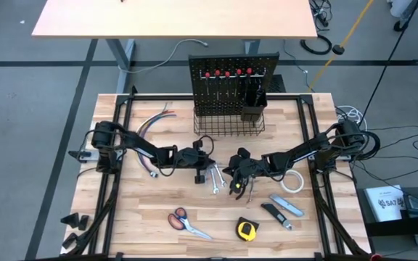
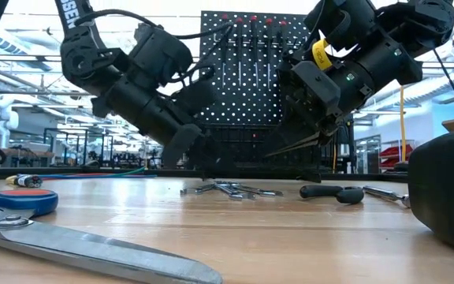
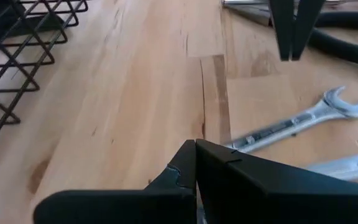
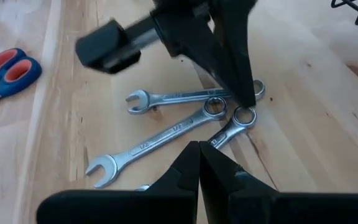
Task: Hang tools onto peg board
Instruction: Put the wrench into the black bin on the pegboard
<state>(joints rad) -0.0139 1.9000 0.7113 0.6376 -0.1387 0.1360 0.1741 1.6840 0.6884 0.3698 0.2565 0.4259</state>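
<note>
At frame centre, both grippers sit shut and empty — left gripper and right gripper flanking the silver wrenches on the wooden table; the peg board stands above them — scissors lower left.

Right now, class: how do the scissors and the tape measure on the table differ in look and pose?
The scissors are long and thin, with red and blue loop handles and silver blades; the tape measure is a compact yellow-and-black block. The scissors lie flat, blades pointing towards the tape measure, which is too squat to point anywhere. Both rest untouched on the table's front part, away from either pincer.
</note>
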